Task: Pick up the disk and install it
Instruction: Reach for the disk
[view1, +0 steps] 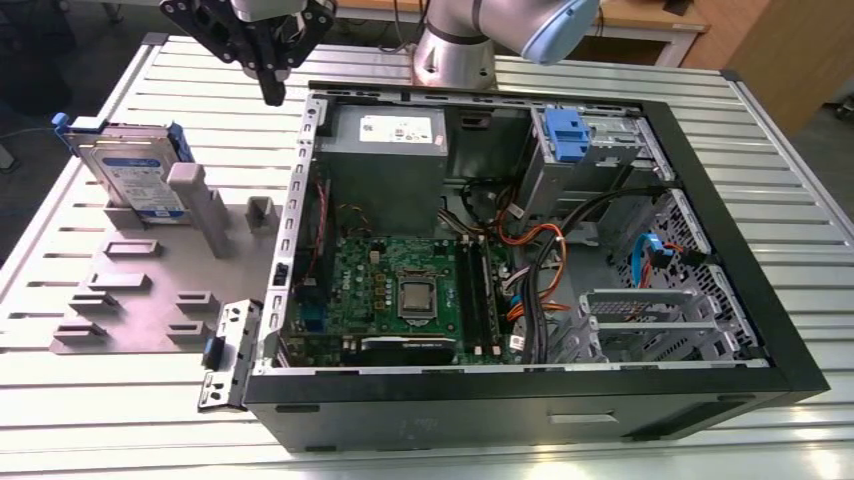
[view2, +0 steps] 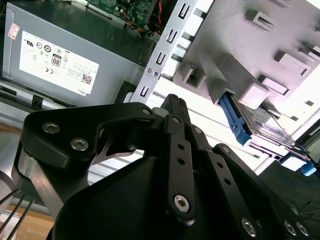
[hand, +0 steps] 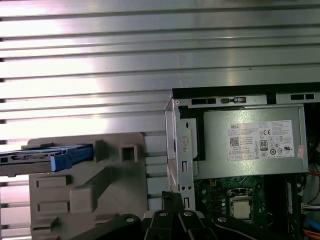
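The tool (view1: 274, 92) hangs above the ribbed metal worktop (view1: 107, 400), tips together, holding nothing, with its upper part cut off at the frame edge. The disk (view1: 134, 175) stands on edge in a grey holder (view1: 147, 290) beside the open computer case (view1: 534, 410) — a holder post hides part of it

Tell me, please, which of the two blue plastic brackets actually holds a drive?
The disk standing on edge in the grey fixture, outside the computer case: a silver drive fills its blue rails. The blue bracket inside the case is bare.
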